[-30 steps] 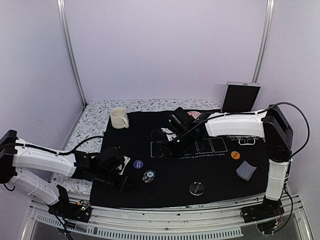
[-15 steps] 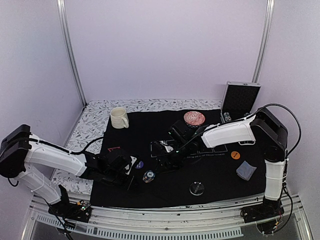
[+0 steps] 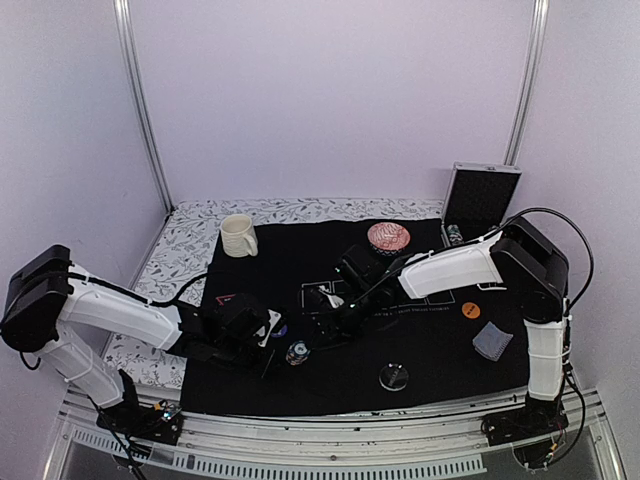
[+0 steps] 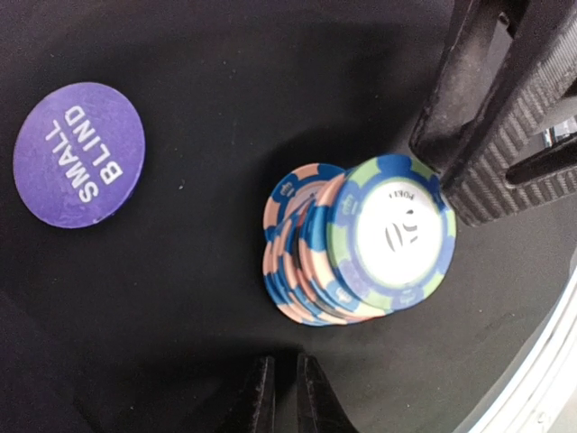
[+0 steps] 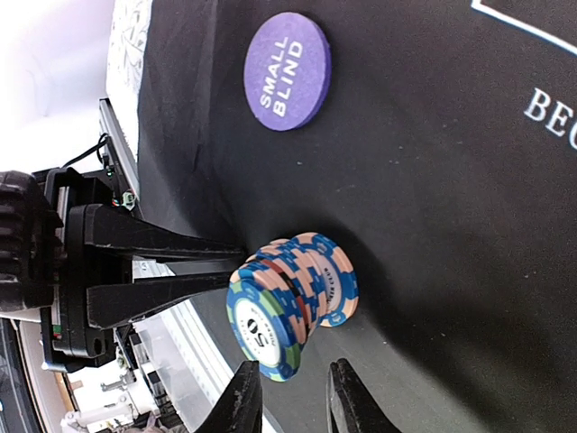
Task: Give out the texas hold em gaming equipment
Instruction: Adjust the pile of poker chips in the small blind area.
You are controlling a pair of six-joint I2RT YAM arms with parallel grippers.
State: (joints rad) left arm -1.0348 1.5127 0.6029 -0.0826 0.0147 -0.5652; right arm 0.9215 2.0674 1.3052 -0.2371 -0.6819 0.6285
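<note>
The striped chip stack (image 3: 297, 352) is seen low and left of centre in the top view, on the black-covered table (image 3: 435, 345). It is fanned and leaning, with the left tool (image 4: 281, 383) slightly open and empty just beside it, and the right tool (image 5: 296, 370) set at a narrow gap just short of it, nothing held. With so slim a gap, the top chips could be clipped rather than straddled and the stack toppled toward the purple disc (image 5: 287, 70). The two crowded tools could also be knocked together.
</note>
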